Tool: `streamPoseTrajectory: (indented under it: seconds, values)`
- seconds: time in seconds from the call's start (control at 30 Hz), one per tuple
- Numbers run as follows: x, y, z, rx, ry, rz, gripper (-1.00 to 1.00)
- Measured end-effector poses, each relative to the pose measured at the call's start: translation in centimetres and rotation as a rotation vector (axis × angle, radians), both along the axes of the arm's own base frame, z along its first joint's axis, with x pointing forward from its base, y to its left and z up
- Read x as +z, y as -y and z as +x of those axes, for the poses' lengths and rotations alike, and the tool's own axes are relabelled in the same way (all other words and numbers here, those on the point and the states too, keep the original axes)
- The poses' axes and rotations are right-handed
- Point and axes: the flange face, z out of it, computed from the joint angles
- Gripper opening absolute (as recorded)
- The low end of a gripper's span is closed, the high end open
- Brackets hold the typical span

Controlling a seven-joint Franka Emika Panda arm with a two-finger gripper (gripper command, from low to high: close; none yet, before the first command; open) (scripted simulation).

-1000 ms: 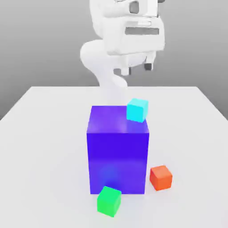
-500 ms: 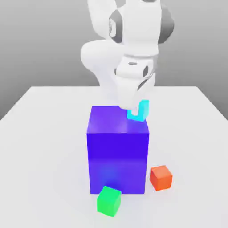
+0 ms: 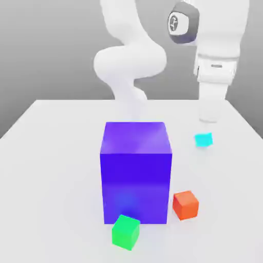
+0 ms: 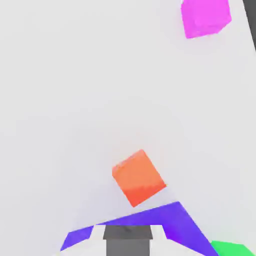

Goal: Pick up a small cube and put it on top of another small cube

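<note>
I see the magenta cube [image 4: 205,17] lying free on the table [image 3: 61,154]; green cube [image 3: 126,231] beside the blue block [image 3: 136,172]; gripper state indeterminable.

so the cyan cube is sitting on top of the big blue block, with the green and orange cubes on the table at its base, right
Not quite. In the exterior view the cyan cube lies on the table, off to the exterior view's right of the big blue block, not on top of it. The rest holds: the green cube and the orange cube sit on the table at the block's base.
</note>
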Motion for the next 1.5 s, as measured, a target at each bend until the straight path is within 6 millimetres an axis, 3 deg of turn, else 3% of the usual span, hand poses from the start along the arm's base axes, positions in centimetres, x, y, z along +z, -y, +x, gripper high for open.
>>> streamPoseTrajectory:
  seconds: [0.23,0.4,0.53,0.67,0.7,0.93,1.1,1.17,1.3,1.5]
  values:
    - [-6.1,-9.4,-3.4,0.147,-0.001,0.004,-1.00]
    - [-11.1,-15.6,-8.6,0.269,-0.016,0.018,-1.00]
    - [-15.4,-18.5,-12.1,0.321,-0.033,0.031,-1.00]
    - [-20.1,-18.9,-12.5,0.327,-0.037,0.033,-1.00]
    - [-21.1,-18.9,-12.6,0.328,-0.037,0.033,1.00]
    - [-21.3,-18.9,-12.6,0.328,-0.037,0.033,1.00]
    - [-16.2,-18.9,-12.6,0.328,-0.036,0.033,1.00]
    - [-15.4,-19.1,-10.1,0.312,-0.036,0.033,1.00]
    - [-15.2,-18.8,-2.4,0.261,-0.036,0.035,1.00]
    - [-15.3,-15.3,10.1,0.180,-0.035,0.036,1.00]
